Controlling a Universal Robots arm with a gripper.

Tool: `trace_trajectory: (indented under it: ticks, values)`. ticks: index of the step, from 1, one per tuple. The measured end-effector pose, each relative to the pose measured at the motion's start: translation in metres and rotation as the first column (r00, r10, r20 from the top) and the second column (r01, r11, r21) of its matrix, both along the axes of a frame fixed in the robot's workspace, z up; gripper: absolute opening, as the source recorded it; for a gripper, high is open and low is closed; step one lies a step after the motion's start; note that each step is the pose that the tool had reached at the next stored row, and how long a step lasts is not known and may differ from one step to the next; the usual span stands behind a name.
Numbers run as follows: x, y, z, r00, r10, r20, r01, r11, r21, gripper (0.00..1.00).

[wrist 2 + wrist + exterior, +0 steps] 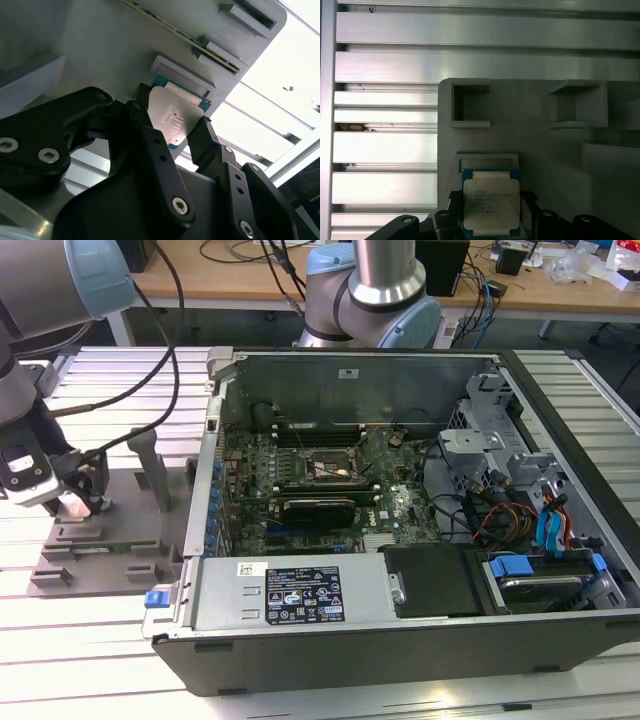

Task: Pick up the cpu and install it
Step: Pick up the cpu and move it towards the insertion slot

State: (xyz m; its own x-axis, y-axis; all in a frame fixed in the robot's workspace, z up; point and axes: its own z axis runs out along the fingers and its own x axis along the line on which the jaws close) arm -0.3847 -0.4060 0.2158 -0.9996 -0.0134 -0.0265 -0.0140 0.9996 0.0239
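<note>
- Black jaws, nearest in the second wrist view, are seen clamped on the cpu [175, 120], one pressed against each of two opposite edges.
- The cpu [491, 200] is held shiny side up over the grey tray [535, 130], just beside a raised frame on it; whether it is touching the tray cannot be told.
- Part of the cpu's rim is covered by the jaws in both wrist views.
- In the exterior view the jaw tips are hard to make out against the tray [110, 550].
- The arm [30, 310] is bent down over the tray at the exterior view's left, beside the open computer case [400, 610] on the slatted table [100, 670].
</note>
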Motion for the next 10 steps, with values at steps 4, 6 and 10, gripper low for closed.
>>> trace_trajectory:
  ticks: [4,6,10]
  values:
    - [0.0000,0.0000,0.0032,1.0000,0.000,0.0000,0.000,1.0000,-0.0001,0.55]
    - [0.0000,0.0000,0.0073,1.0000,0.000,-0.0001,0.000,1.0000,-0.0001,0.55]
    - [0.0000,0.0000,0.0095,1.0000,0.000,0.0000,0.000,1.0000,0.0000,0.55]
